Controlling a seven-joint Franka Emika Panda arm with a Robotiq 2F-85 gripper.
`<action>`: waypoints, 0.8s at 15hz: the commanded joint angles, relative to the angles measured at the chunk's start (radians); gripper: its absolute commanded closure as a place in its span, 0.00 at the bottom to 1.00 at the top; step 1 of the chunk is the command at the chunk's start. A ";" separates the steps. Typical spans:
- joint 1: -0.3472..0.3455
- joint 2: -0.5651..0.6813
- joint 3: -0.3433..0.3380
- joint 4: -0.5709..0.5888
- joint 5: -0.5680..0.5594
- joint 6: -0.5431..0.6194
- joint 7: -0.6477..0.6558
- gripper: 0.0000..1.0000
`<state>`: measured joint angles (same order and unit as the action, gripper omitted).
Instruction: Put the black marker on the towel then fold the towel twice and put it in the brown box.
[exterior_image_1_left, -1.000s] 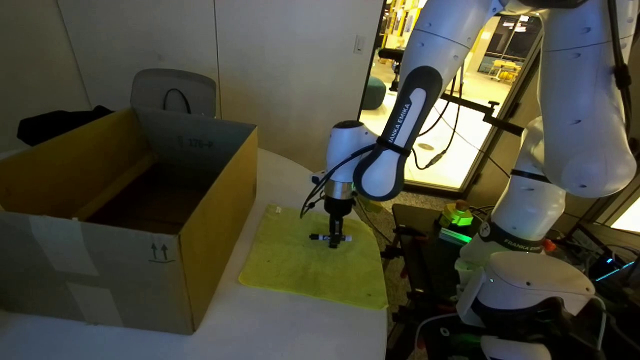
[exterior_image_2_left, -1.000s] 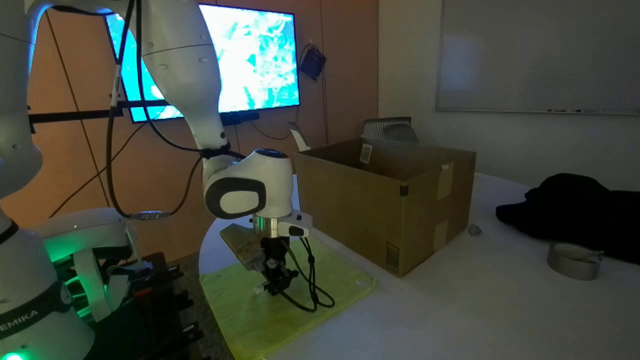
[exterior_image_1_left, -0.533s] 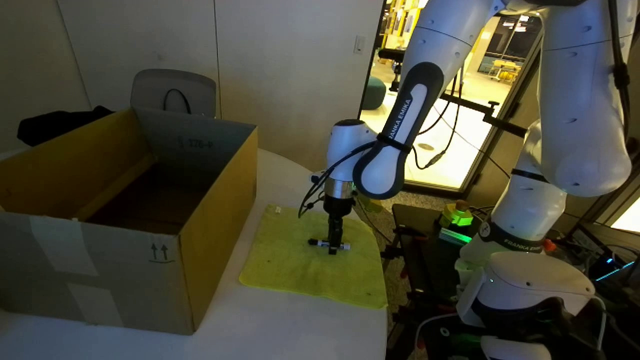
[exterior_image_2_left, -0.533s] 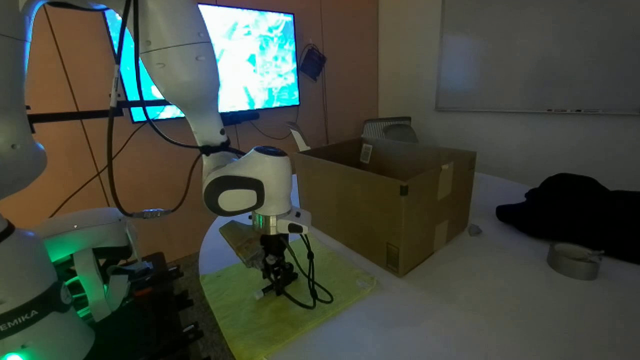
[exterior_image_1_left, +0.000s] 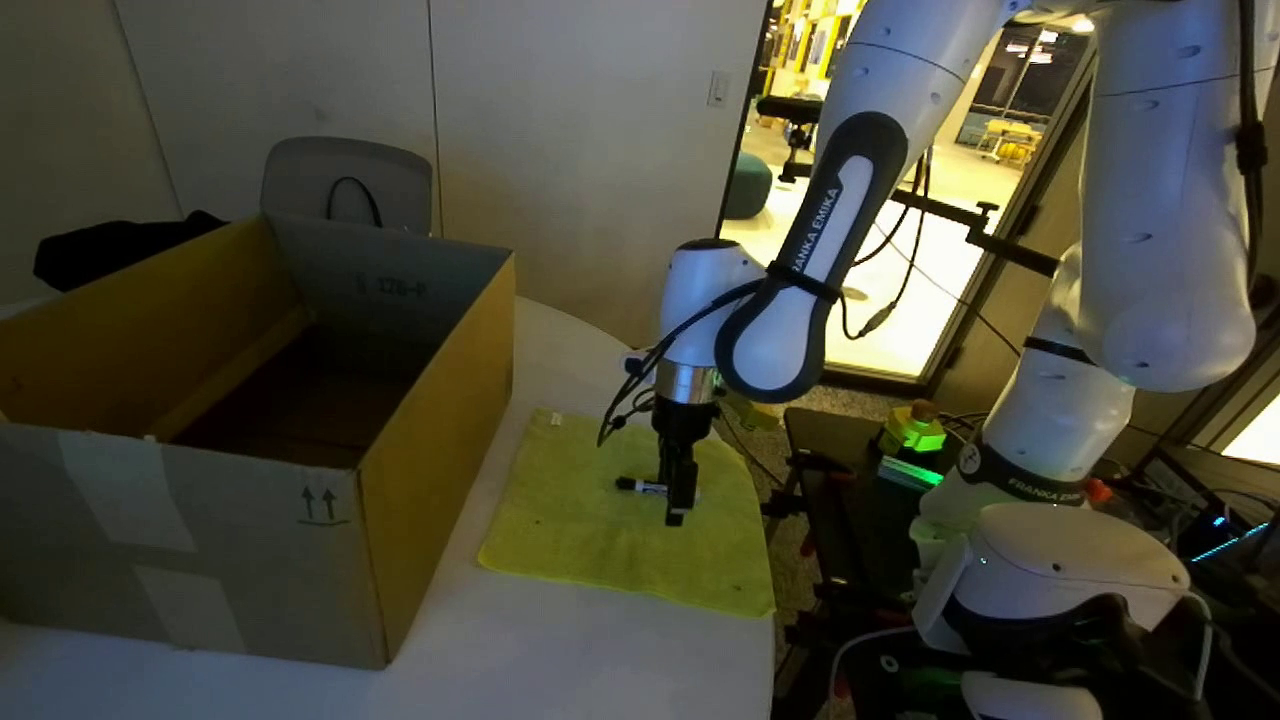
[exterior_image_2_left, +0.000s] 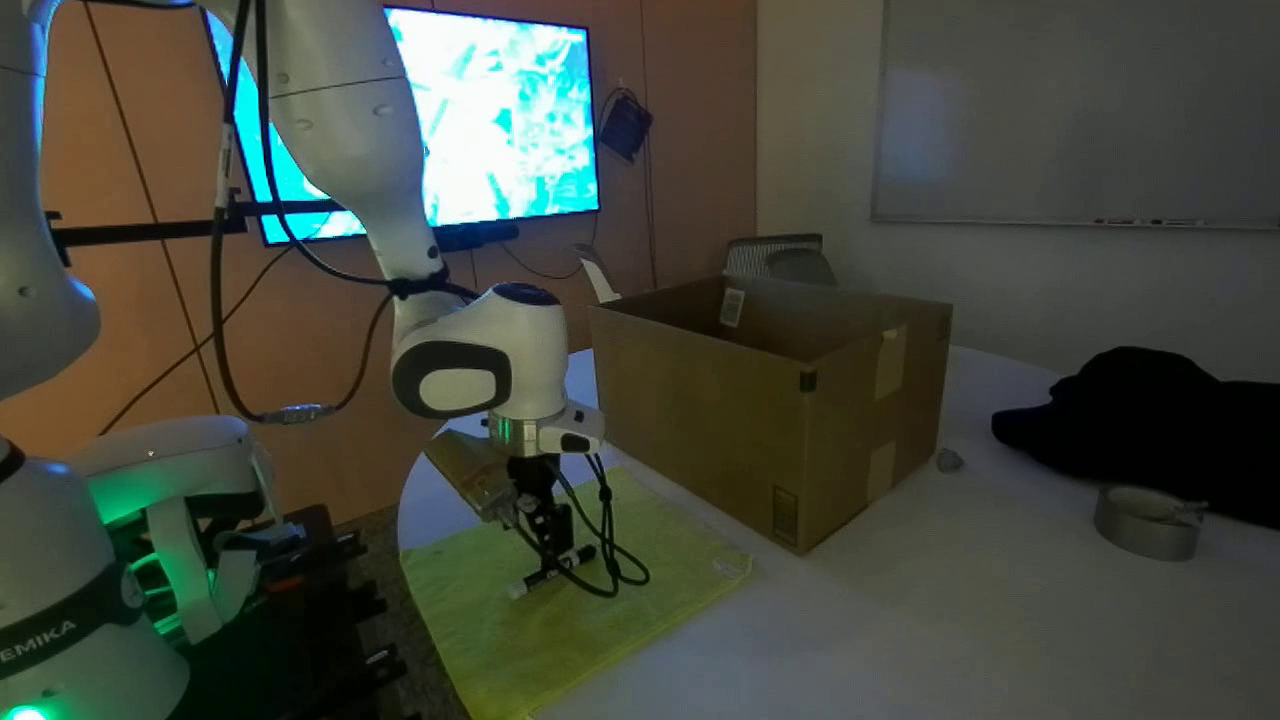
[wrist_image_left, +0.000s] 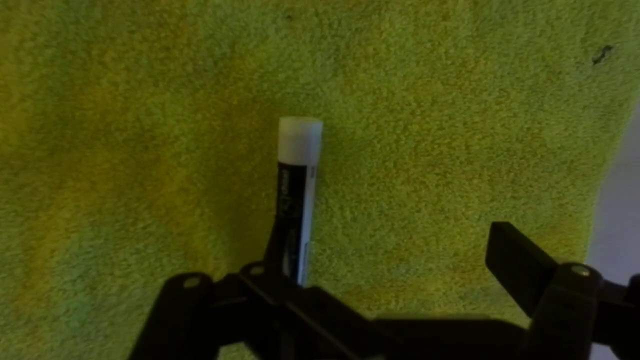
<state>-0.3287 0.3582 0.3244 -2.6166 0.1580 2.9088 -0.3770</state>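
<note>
The black marker, white-ended with a black label, lies on the yellow towel in the wrist view. The towel is spread flat at the table's rounded edge, seen in both exterior views. My gripper stands open just over the cloth, its jaws wide apart. One of the fingers overlaps the marker in view, so the marker's lower part is hidden; whether they touch I cannot tell. In an exterior view the marker rests below the gripper. Beside the towel stands the brown box, its top uncovered.
A white table carries everything. Beyond the box lie a black cloth, a grey tape roll and a small grey scrap. Behind the box is a grey chair. The box's near wall rises close to the towel.
The marker has come down onto the towel and been let go. My gripper has opened and shifted slightly relative to the marker, which now stays in place. Box and towel have not moved.
</note>
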 joint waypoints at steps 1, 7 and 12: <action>0.034 0.003 0.045 -0.031 0.030 0.034 -0.007 0.00; 0.201 0.085 0.007 0.015 -0.030 0.031 0.085 0.00; 0.311 0.124 -0.063 0.047 -0.077 0.070 0.166 0.00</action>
<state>-0.0863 0.4350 0.3188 -2.6031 0.1247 2.9332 -0.2715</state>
